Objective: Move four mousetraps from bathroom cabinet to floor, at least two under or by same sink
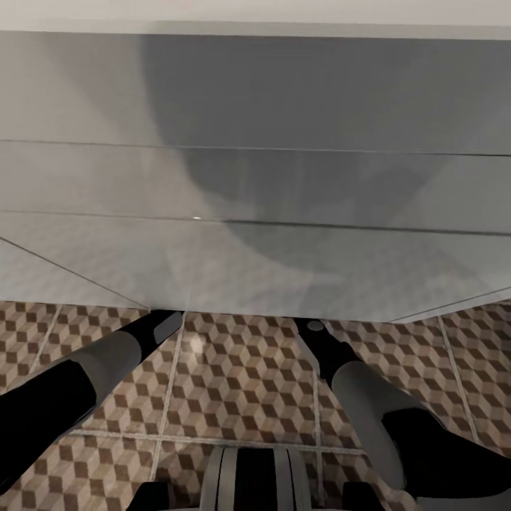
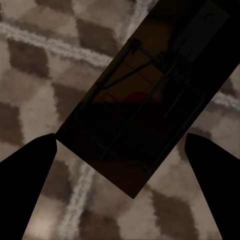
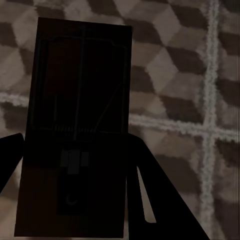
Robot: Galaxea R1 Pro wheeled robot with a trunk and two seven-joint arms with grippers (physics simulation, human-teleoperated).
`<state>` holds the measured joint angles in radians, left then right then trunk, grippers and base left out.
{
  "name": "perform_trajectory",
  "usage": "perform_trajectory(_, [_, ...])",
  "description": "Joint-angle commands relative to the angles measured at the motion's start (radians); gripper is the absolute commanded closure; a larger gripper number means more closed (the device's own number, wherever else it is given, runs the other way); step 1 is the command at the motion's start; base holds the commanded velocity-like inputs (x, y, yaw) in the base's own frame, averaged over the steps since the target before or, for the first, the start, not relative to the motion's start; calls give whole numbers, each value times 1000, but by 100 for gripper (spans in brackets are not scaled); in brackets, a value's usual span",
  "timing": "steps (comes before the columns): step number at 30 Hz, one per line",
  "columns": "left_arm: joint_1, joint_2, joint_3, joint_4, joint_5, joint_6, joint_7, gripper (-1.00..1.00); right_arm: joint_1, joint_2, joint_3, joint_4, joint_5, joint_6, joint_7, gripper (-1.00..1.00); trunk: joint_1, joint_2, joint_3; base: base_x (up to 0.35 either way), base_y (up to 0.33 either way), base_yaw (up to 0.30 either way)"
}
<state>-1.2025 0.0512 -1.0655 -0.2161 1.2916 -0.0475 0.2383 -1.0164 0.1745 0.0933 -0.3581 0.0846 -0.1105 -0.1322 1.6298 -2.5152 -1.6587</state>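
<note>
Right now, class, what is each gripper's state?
Left gripper: fingers spread, a mousetrap in front of them; a grip cannot be told.
Right gripper: another mousetrap at its fingers; a grip cannot be told.

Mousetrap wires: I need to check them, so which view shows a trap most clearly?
The left wrist view: its mousetrap shows board, wires and a red spot. The right wrist view's mousetrap is darker. In the head view, both arms reach under the white sink.

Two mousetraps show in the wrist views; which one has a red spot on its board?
The mousetrap in the left wrist view, lying diagonally between the fingertips. The right wrist's mousetrap looks uniformly dark.
</note>
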Motion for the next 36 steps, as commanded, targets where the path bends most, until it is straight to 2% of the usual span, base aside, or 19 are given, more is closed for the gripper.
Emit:
perform_trajectory(1, [0,2,-8,-3,9,-3,7,100,-1,0,6,2,7,-1,-17,100,0,0,0,0,0,0])
perform_trajectory(3, [0,2,-8,-3,9,-3,7,100,-1,0,12,4,8,2,-40,100,0,0,0,0,0,0])
perform_trajectory(7, [0,2,-7,-2,9,-3,7,100,-2,0,51,8,13,27,-123,100,0,0,0,0,0,0])
perform_trajectory(14, [0,0,-7,-2,9,-3,7,100,-36,0,72,11,9,209,-163,100,0,0,0,0,0,0])
perform_trajectory(21, [0,-1,-7,-2,9,-3,7,100,-48,0,72,17,5,239,-165,100,0,0,0,0,0,0])
perform_trajectory(30, [0,-1,-7,-1,9,-3,7,100,-53,0,72,19,3,246,-166,100,0,0,0,0,0,0])
perform_trajectory(36, [0,-2,-7,-2,9,-3,7,100,-78,0,70,38,0,249,-168,100,0,0,0,0,0,0])
